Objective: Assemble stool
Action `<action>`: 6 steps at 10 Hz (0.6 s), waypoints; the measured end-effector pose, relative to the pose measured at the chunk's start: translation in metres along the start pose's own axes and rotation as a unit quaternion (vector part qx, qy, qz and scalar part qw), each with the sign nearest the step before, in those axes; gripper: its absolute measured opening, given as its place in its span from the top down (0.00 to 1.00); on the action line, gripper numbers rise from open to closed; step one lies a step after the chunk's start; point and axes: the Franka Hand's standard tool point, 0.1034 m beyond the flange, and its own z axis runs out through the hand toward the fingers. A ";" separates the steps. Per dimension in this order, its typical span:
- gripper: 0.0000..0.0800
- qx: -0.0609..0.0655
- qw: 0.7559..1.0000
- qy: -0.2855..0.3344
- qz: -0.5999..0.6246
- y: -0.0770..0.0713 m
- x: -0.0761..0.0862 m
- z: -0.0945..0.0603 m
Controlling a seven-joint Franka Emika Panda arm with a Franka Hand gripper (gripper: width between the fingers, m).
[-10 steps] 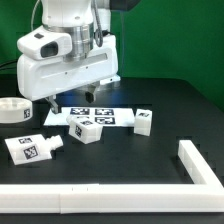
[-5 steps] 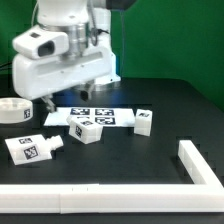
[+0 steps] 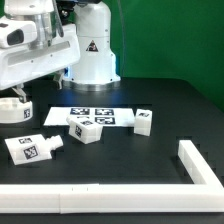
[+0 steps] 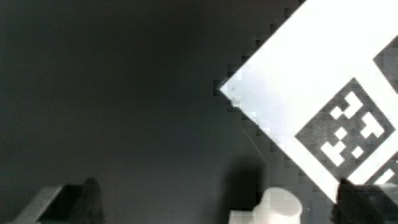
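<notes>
Since the coming move turns on where the stool's parts lie from the jaws, take the scene from the front. The long white border rail (image 3: 100, 200) runs along the near edge of the black table (image 3: 160, 150) and turns away up the exterior view's right.

Just behind it, at the exterior view's left, is the near-left leg (image 3: 30, 148), a stubby white plastic piece with a black-and-white square tag. It lies on its side, its long axis running roughly left to right. Farther in is the middle leg (image 3: 85, 128), of the same make and also tipped over. The right leg (image 3: 145, 121) sits well apart from it toward the exterior view's right. Behind these two the marker board (image 3: 95, 113) lies flat.

At the far left edge rests the thick round white plastic seat disc (image 3: 10, 110), lying flat. The arm's two-finger gripper (image 3: 20, 96) hangs over the table to the right of the disc.

In the wrist view the gripper (image 4: 164, 205) has its jaws spread, with a white plastic piece showing between them, though they grasp nothing. A corner of the marker board (image 4: 338, 110) shows to one side.

By my reading, the seat disc is not under the jaws; the near-left leg's tip shows between them. The other two legs lie away toward the near side and the exterior view's right. A disc has no long axis, so a grasp would likely have to take its rim.
</notes>
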 end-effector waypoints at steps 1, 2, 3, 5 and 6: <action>0.19 0.000 1.000 0.000 0.000 0.001 -0.001 0.001; 0.19 0.001 1.000 -0.004 -0.026 0.006 -0.014 0.007; 0.19 -0.006 0.999 -0.002 -0.051 0.014 -0.034 0.014; 0.19 -0.005 0.998 -0.003 -0.068 0.025 -0.074 0.026; 0.19 -0.005 0.998 -0.003 -0.064 0.024 -0.070 0.025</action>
